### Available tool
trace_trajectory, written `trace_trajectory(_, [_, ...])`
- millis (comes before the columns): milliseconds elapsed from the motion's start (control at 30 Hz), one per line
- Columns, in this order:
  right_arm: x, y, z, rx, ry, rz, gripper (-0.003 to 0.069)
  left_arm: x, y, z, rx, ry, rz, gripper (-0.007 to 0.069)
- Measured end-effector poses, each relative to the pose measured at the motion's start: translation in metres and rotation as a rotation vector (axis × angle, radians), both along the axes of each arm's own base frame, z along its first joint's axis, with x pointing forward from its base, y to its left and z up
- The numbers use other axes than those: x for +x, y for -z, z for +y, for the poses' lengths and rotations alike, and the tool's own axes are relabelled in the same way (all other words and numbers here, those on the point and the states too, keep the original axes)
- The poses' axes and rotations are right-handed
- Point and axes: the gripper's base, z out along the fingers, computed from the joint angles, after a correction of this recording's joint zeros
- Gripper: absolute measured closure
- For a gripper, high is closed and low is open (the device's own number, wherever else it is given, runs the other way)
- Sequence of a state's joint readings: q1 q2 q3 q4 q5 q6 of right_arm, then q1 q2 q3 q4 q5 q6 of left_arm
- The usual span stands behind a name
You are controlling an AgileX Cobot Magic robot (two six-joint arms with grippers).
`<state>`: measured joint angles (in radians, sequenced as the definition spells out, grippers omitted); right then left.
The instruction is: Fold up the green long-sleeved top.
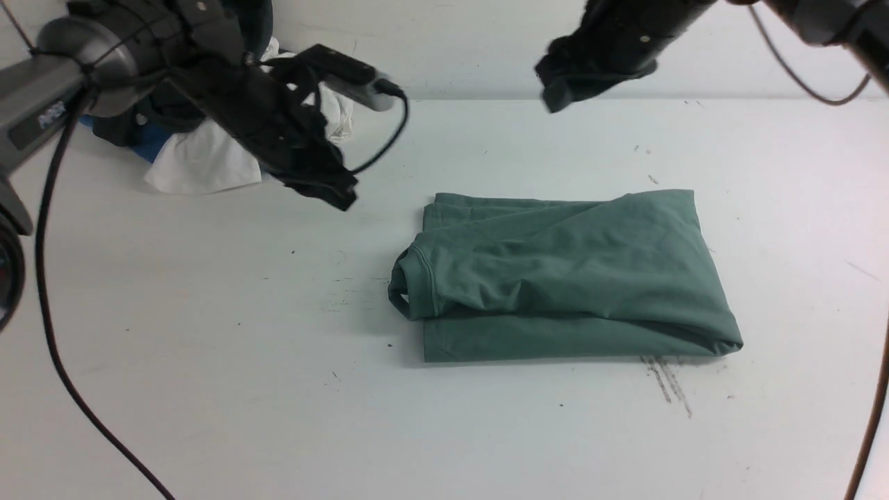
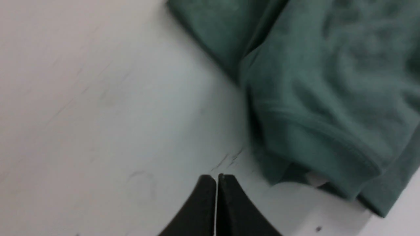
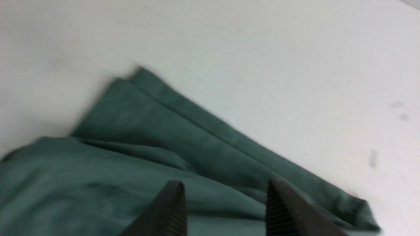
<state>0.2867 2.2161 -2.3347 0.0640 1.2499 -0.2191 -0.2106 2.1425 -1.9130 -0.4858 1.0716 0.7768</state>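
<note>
Both grippers hang clear of the folded green long-sleeved top (image 1: 562, 274): left gripper (image 2: 216, 178) clenched, right gripper (image 3: 224, 193) parted

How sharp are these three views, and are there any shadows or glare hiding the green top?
Front view: sharp, even light, no glare; the green long-sleeved top casts only a soft shadow at its near edge on the table. Left wrist view: soft and smeared; the shut left claw stays readable. Right wrist view: motion blur smears the top's edges; the right claw stands open, empty.
</note>
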Motion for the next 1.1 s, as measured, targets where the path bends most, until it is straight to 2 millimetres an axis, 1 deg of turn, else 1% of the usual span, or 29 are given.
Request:
trace_trajectory(67, [0.006,0.014,-0.021,-0.033,0.065,0.041,0.0512,-0.003,0.004,-0.024,-0.003,0.039,-0.027,0.0631])
trace_trajectory(100, [0.006,0.016,-0.024,-0.035,0.071,0.048,0.0524,-0.003,0.005,-0.027,-0.003,0.043,-0.028,0.0631])
trace_trajectory(133, [0.008,0.034,-0.041,-0.044,0.112,0.109,0.0606,-0.005,0.013,-0.044,-0.002,0.070,-0.035,0.0631])
trace_trajectory(167, [0.008,0.039,-0.044,-0.046,0.120,0.127,0.0618,-0.006,0.014,-0.047,-0.002,0.076,-0.038,0.0631])
trace_trajectory(200, [0.007,0.059,-0.056,-0.046,0.143,0.197,0.0648,-0.006,0.024,-0.057,0.003,0.091,-0.029,0.0631])
trace_trajectory(267, [0.000,0.091,-0.067,-0.046,0.159,0.313,0.0666,-0.005,0.044,-0.067,0.021,0.108,-0.001,0.0631])
trace_trajectory(300, [0.001,0.091,-0.068,-0.043,0.160,0.313,0.0667,-0.005,0.046,-0.067,0.022,0.108,0.003,0.0631])
trace_trajectory(333, [-0.009,0.120,-0.071,-0.046,0.165,0.406,0.0671,-0.004,0.065,-0.070,0.046,0.118,0.031,0.0631])
trace_trajectory(367, [-0.009,0.119,-0.071,-0.044,0.164,0.403,0.0671,-0.003,0.067,-0.070,0.048,0.118,0.036,0.0631])
trace_trajectory(400, [-0.015,0.139,-0.071,-0.036,0.168,0.441,0.0673,-0.002,0.085,-0.070,0.084,0.121,0.068,0.0631])
trace_trajectory(433, [-0.018,0.148,-0.070,-0.030,0.171,0.449,0.0673,-0.002,0.091,-0.070,0.099,0.120,0.086,0.0631])
trace_trajectory(500, [-0.021,0.158,-0.069,-0.022,0.174,0.453,0.0673,-0.002,0.091,-0.068,0.115,0.109,0.094,0.0631])
trace_trajectory(600, [-0.026,0.163,-0.067,-0.001,0.178,0.415,0.0673,-0.001,0.092,-0.066,0.144,0.070,0.116,0.0631])
trace_trajectory(667, [-0.027,0.163,-0.065,-0.001,0.175,0.407,0.0673,-0.002,0.092,-0.065,0.145,0.063,0.124,0.0631])
trace_trajectory(767, [-0.028,0.159,-0.062,0.008,0.170,0.383,0.0673,-0.002,0.088,-0.058,0.157,0.056,0.136,0.0631])
trace_trajectory(867, [-0.032,0.145,-0.059,0.027,0.164,0.358,0.0673,-0.006,0.071,-0.045,0.197,0.060,0.137,0.0631])
trace_trajectory(900, [-0.034,0.134,-0.059,0.033,0.162,0.335,0.0673,-0.008,0.057,-0.040,0.209,0.059,0.123,0.0631])
trace_trajectory(933, [-0.037,0.119,-0.059,0.041,0.160,0.300,0.0673,-0.011,0.040,-0.035,0.212,0.056,0.095,0.0631])
trace_trajectory(1000, [-0.044,0.083,-0.060,0.062,0.157,0.209,0.0673,-0.021,-0.006,-0.027,0.199,0.044,0.012,0.0631])
trace_trajectory(1033, [-0.050,0.061,-0.061,0.076,0.154,0.152,0.0673,-0.027,-0.026,-0.024,0.188,0.040,-0.026,0.0631])
trace_trajectory(1100, [-0.066,0.014,-0.064,0.104,0.148,0.032,0.0673,-0.049,-0.078,-0.017,0.158,0.028,-0.117,0.0631])
